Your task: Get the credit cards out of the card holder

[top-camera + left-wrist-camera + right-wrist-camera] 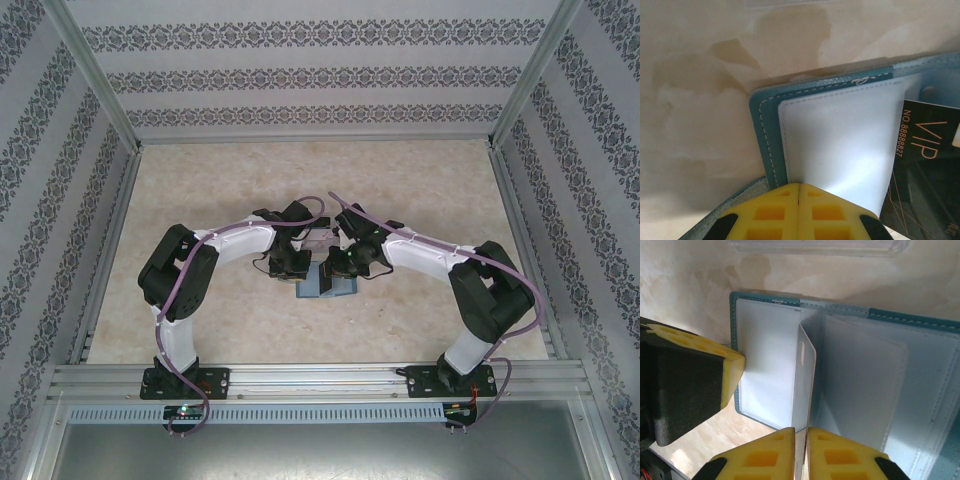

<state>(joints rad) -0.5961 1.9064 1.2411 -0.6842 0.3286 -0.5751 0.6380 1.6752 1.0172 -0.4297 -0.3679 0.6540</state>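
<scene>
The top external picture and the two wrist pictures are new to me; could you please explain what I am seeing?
Two robot arms are bolted to a table, filmed from above; each wrist also carries a camera. Between them lies an open teal card holder. The left end effector, shut, rests at its edge, near a dark VIP card. The right end effector has that card standing between its nearly closed fingers; whether it is gripped, I cannot tell. A clear tray lies beyond.
</scene>
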